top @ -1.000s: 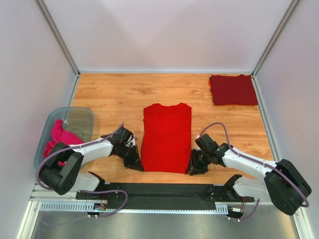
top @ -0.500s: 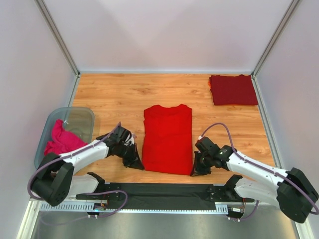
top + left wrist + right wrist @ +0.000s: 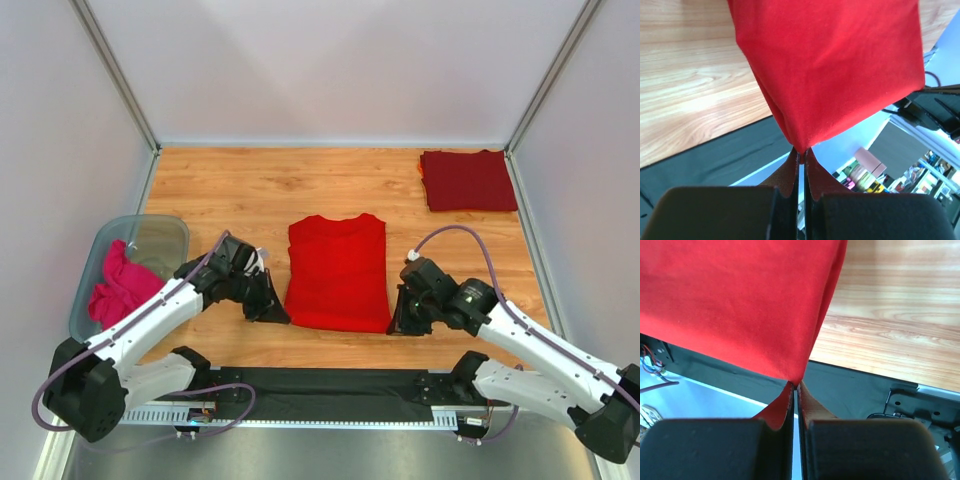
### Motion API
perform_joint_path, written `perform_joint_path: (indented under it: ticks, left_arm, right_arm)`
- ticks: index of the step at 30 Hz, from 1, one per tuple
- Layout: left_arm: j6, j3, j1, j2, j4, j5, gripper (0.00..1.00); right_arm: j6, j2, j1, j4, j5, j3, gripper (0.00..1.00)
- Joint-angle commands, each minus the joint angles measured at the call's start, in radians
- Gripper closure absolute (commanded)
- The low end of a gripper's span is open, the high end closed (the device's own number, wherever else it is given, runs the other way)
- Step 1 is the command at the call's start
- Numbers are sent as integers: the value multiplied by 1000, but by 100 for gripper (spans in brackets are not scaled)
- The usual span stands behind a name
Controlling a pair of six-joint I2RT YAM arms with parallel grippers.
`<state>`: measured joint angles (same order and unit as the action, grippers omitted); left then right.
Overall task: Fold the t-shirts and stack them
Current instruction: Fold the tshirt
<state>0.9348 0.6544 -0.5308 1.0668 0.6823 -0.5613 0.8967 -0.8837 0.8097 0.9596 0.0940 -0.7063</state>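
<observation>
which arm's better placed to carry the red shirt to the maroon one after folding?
Right, probably. The maroon shirt lies at the far right corner, on its side. The right hand and left hand each pinch a near corner of the red shirt; the left would reach across.

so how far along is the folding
Done: the maroon t-shirt lies folded at the far right. In hand: the left gripper and right gripper are each shut on a near corner of the bright red t-shirt, hem raised. Left: finish that fold, stack it on the maroon one; pink cloth sits in the bin.
</observation>
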Motion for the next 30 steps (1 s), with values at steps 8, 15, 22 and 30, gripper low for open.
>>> perform_joint_path:
  ticks: [8,15,22,30]
  left_arm:
    - [39,252,12,73,109,92,100]
    - [-5,462,77,240,117,110,100]
    - [-36,628,138,392,83,90,100]
    - [-73,845,218,625,49,77,100]
  right_arm:
    - [-100,-129,-29,87,-140,-231,100]
    - [-261,-276,-164,87,-152,-412,100]
    - [-406,-460,-332,61,-109,-613,100]
    - [-484,-722,-403,-2,-26,-800,100]
